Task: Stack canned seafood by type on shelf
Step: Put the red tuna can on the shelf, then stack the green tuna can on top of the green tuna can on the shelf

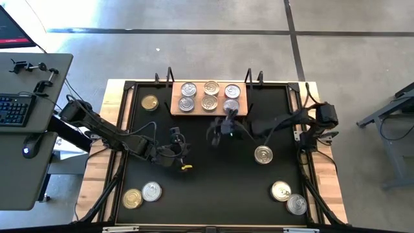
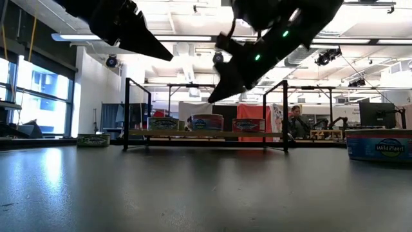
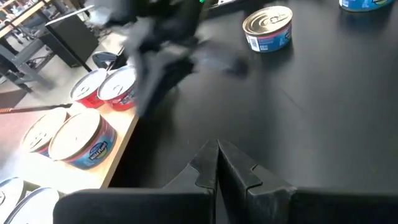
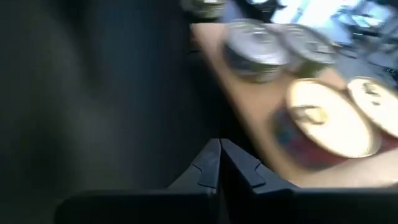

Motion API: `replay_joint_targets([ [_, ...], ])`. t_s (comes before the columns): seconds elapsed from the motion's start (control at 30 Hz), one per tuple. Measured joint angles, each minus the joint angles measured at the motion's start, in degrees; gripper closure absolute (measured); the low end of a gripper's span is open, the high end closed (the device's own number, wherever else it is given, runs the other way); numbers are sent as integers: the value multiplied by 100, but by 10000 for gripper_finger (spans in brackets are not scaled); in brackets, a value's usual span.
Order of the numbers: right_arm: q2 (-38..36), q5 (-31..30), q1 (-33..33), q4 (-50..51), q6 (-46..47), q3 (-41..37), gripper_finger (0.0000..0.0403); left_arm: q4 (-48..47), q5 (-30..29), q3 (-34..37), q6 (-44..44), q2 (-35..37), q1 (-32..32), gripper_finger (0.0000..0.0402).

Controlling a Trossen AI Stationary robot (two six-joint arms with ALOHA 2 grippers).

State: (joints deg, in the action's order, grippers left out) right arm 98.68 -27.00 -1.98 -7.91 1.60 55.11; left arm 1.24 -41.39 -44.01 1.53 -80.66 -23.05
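Note:
The wooden shelf (image 1: 173, 109) stands at the table's far middle, and several tins of canned seafood (image 1: 209, 102) rest on it in two rows. Other tins stand on the black table: one at the far left (image 1: 149, 103), one right of the middle (image 1: 263, 155), two at the near left (image 1: 151, 191) and two at the near right (image 1: 280, 190). My right gripper (image 1: 215, 131) hovers just before the shelf's near edge, shut and empty; its wrist view shows it (image 4: 219, 155) beside the board. My left gripper (image 1: 187, 155) hangs over the table's middle, shut and empty (image 3: 217, 155).
Thin black uprights (image 2: 126, 113) rise at the shelf's ends. A desk with a keyboard (image 1: 14, 110) stands beyond the table's left side. In the low view a blue-labelled tin (image 2: 380, 143) stands at the right. Bare tabletop lies between the near tins.

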Motion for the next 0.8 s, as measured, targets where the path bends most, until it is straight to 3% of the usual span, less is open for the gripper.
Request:
replay_joint_targets([
  [0.27, -639, 13, -1488, 2132, 1092, 0, 402, 14, 22, 0, 125, 0, 0, 401],
  [0.5, -1085, 284, -2782, 4375, 3392, 0, 402, 137, 33, 0, 130, 0, 15, 401],
  [0.63, -1222, 1444, -3425, 5115, 5302, 0, 402, 323, 36, 0, 128, 0, 15, 401],
  [0.8, -1229, 3021, -4352, 5067, 7687, 0, 402, 341, 35, 0, 47, 0, 24, 401],
])
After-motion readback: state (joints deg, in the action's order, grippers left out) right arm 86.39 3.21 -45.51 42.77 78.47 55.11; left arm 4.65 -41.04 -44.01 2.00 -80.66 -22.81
